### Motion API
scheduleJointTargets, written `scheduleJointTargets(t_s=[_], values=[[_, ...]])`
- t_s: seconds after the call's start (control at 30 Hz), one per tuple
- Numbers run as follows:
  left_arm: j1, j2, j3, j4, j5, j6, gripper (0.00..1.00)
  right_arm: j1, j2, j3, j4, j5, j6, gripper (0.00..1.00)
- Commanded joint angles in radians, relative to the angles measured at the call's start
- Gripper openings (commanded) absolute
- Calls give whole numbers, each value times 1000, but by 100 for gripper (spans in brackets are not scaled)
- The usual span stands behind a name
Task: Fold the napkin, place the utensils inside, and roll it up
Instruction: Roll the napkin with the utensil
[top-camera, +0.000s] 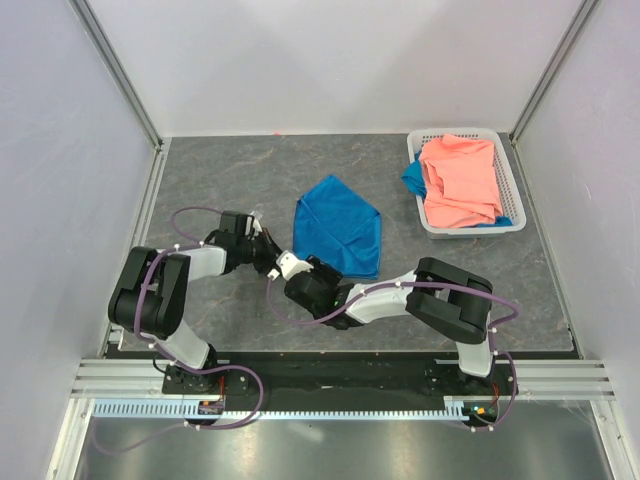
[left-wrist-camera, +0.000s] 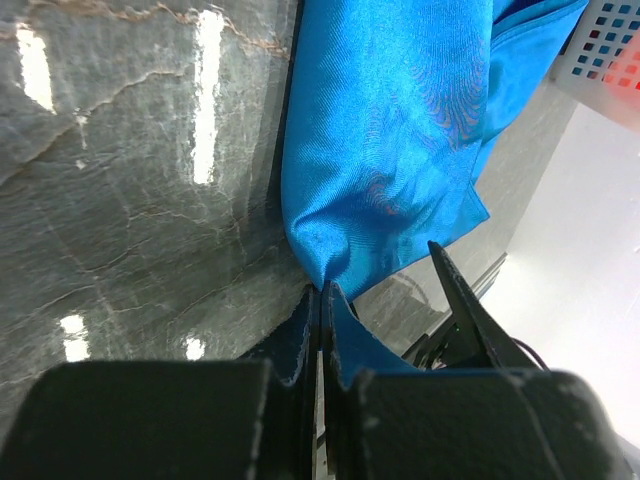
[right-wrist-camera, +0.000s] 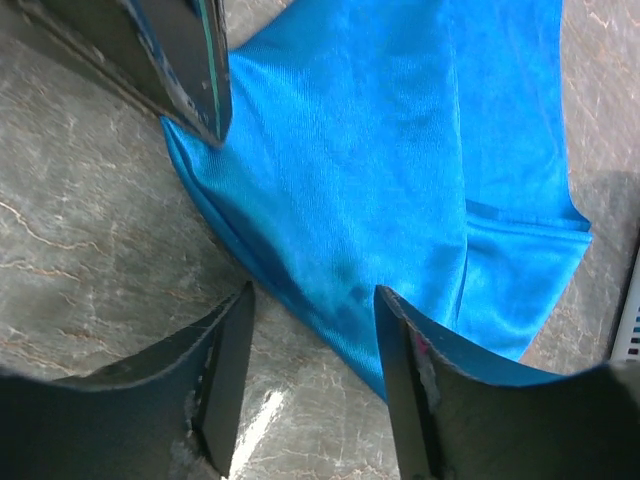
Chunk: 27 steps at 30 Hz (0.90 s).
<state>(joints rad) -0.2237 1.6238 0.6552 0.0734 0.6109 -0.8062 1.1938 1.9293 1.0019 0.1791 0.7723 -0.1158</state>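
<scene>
Left gripper (left-wrist-camera: 322, 300): jaws pinched together, a corner of the napkin (left-wrist-camera: 390, 130) clamped between them. Blue fabric bunches right at the tips. From that pinch the cloth runs away toward 12 to 1 o'clock in the left wrist view, lying on the table (top-camera: 220, 180).

Right gripper (right-wrist-camera: 315, 345): jaws spread wide, nothing held. Its fingers (right-wrist-camera: 228, 385) straddle the near edge of the napkin, low over the tabletop. Contact with the cloth: cannot tell. A finger of the left gripper shows at 11 o'clock in the right wrist view, sitting on the cloth's corner.

Top view: both grippers meet close together at the napkin's 7 o'clock corner. The napkin lies in a rough kite shape with a layer doubled over, at the middle of the table.

White basket (top-camera: 462, 231) at 2 o'clock from the napkin, well apart, at the far right corner. Inside it a salmon-pink cloth (top-camera: 462, 180), with a blue scrap (top-camera: 411, 180) showing at its 9 o'clock side.
</scene>
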Motion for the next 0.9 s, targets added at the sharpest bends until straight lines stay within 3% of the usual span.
scheduleJointTargets(t_s=[0.0, 0.33, 0.53, 0.67, 0.77, 0.8, 0.87], values=[[12, -39, 12, -7, -22, 25, 2, 1, 10, -34, -3, 22, 24, 58], [24, -41, 17, -7, -31, 30, 2, -14, 40, -60, 29, 61, 12, 52], [23, -65, 15, -14, -63, 53, 2, -16, 97, -29, 25, 32, -82, 44], [23, -73, 15, -21, -82, 74, 4, -34, 80, -34, 23, -69, -99, 32], [23, -76, 18, -21, -89, 82, 18, -69, 51, -31, -12, -181, -100, 26], [23, -77, 18, -21, -94, 84, 29, -79, 47, -26, -24, -244, -102, 25], [23, -82, 21, -21, -111, 90, 39, -100, 37, -8, -71, -304, -104, 22]])
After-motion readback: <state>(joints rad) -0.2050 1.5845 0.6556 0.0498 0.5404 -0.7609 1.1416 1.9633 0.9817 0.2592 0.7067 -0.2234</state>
